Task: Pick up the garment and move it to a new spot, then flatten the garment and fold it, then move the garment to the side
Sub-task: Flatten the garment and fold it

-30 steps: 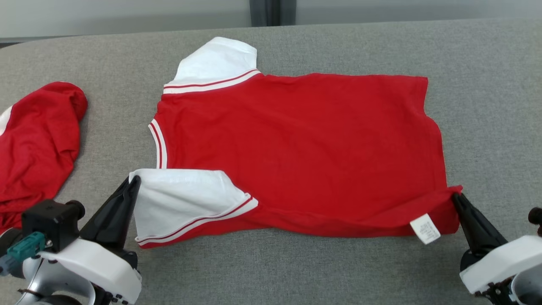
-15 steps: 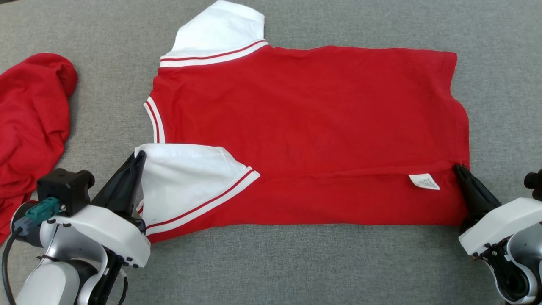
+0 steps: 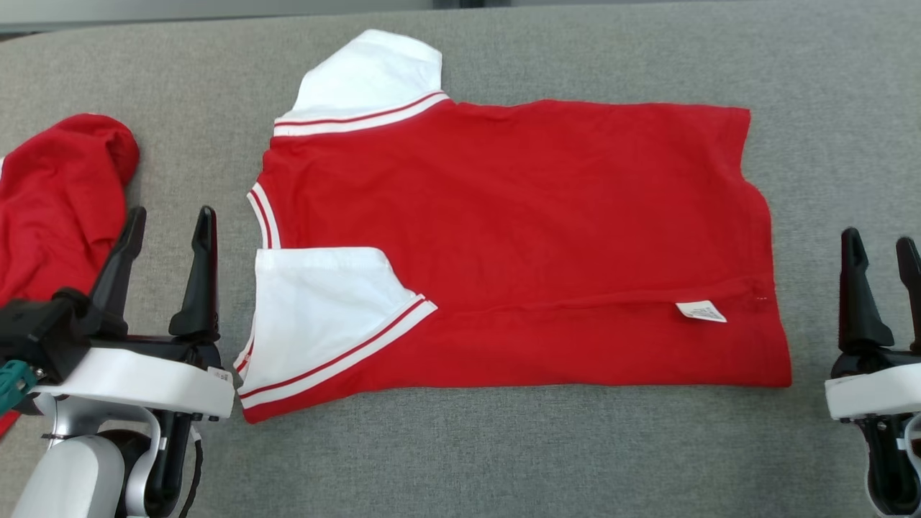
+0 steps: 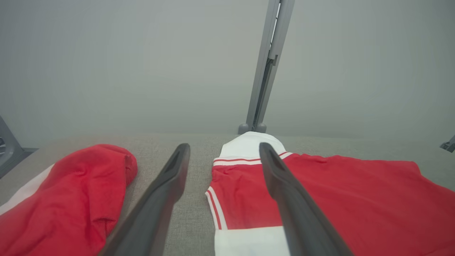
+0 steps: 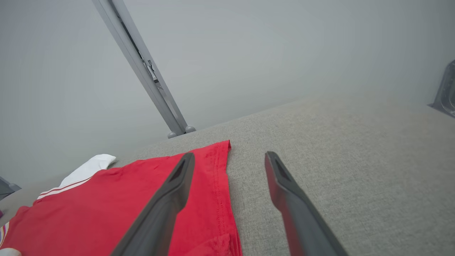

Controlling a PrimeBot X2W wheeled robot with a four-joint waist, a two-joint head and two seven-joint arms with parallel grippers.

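between your left gripper point(image 3: 171, 216) and right gripper point(image 3: 879, 237), both spread wide and empty, the red white-sleeved fabric shirt point(image 3: 518, 237) lies flat on the grey cloth table point(image 3: 504, 460), long axis running from one to the other, the left one nearer.

The left end effector point(image 3: 171, 211) had two long, dark fingers point(image 3: 200, 280), broad at the base and tapering to narrow tips. They were mounted on a flat white housing point(image 3: 137, 378) with rounded edges and a small printed sticker point(image 3: 219, 374) at its corner. A black block point(image 3: 32, 334) sat beside it, with a teal connector point(image 3: 8, 381) at its outer end. Below came a pale silver-grey forearm point(image 3: 61, 478) and a thin black cable point(image 3: 193, 478). The right end effector point(image 3: 879, 236) matched it: dark tapered fingers, a white housing and a black mount point(image 3: 888, 460) underneath. In the wrist views the fingers looked matte dark grey, with a shallow hollow near each tip.
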